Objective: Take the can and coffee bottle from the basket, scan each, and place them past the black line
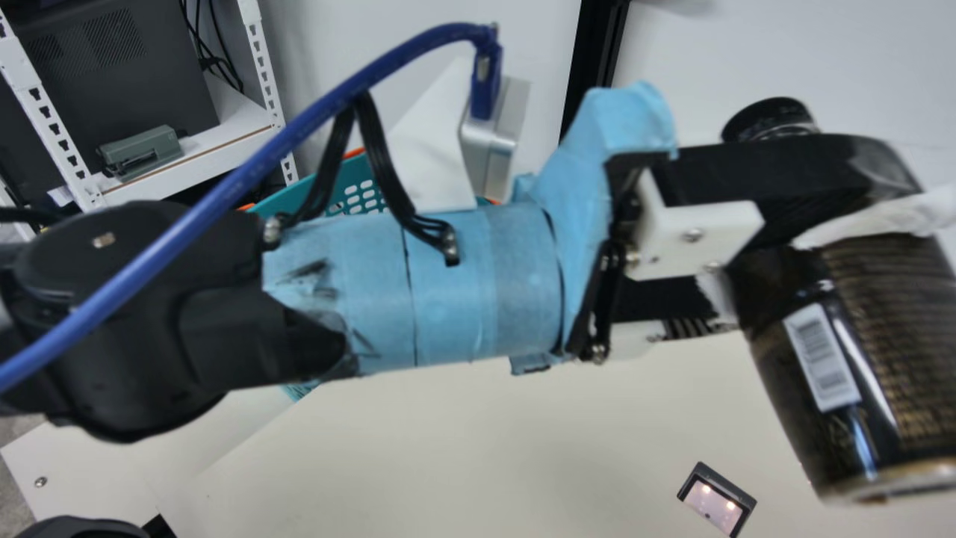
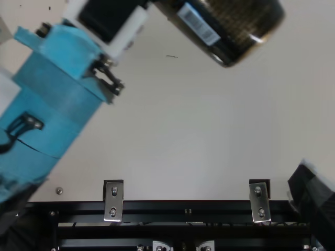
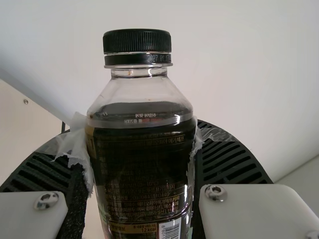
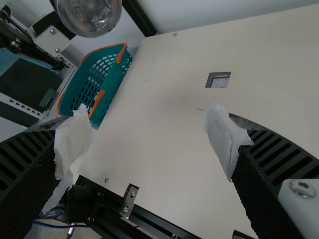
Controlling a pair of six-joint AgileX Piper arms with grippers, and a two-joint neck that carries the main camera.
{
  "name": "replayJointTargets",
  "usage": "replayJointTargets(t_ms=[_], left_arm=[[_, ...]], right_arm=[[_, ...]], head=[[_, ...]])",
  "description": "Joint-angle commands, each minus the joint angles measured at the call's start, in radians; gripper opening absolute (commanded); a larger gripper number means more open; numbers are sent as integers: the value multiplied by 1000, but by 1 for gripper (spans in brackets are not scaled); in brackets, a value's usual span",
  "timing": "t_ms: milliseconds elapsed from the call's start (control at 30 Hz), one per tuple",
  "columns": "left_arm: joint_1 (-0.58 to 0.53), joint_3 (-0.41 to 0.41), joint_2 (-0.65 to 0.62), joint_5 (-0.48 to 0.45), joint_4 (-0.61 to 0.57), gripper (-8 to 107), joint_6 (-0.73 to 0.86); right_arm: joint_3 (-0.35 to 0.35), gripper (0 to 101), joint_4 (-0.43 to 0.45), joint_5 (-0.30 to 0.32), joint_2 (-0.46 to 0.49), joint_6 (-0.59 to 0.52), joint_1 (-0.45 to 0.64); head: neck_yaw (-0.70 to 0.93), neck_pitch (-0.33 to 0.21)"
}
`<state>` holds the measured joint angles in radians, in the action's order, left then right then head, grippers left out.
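One dark-brown plastic coffee bottle (image 1: 896,359) with black cap, tilted above cream table (image 1: 485,448), held by black left gripper (image 1: 806,194); black right gripper (image 2: 316,196) has fingers wide apart; teal basket (image 4: 112,89) with orange handles at table edge

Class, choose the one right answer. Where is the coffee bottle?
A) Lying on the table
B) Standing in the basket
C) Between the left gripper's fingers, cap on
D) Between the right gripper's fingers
C: in the left wrist view, the left gripper has the coffee bottle between its ribbed fingers, the black cap in place.
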<state>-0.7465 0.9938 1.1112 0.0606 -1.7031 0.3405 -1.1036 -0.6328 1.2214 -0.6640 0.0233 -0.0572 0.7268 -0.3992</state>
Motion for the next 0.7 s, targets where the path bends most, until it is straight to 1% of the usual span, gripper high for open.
replayJointTargets(t_ms=[0, 133, 233, 267, 367, 433, 567, 667], left_arm=[[-64, 16, 14, 56, 60, 10, -74], [-169, 32, 52, 151, 191, 10, -226], [-251, 24, 93, 233, 305, 10, -363], [-184, 30, 74, 164, 197, 10, -228], [-243, 25, 95, 218, 277, 10, -322], [-250, 25, 93, 235, 303, 10, -354], [-248, 25, 93, 233, 302, 10, -364], [-248, 25, 93, 233, 302, 10, -364]], right_arm=[[0, 101, 0, 0, 0, 0, 0], [0, 101, 0, 0, 0, 0, 0], [0, 101, 0, 0, 0, 0, 0], [0, 101, 0, 0, 0, 0, 0], [0, 101, 0, 0, 0, 0, 0], [0, 101, 0, 0, 0, 0, 0], [0, 101, -1, 0, 0, 0, 0], [0, 101, -1, 0, 0, 0, 0]], head=[[16, -19], [16, -19], [16, -19], [16, -19], [15, -19], [12, -17], [-22, -12], [-95, -9]])
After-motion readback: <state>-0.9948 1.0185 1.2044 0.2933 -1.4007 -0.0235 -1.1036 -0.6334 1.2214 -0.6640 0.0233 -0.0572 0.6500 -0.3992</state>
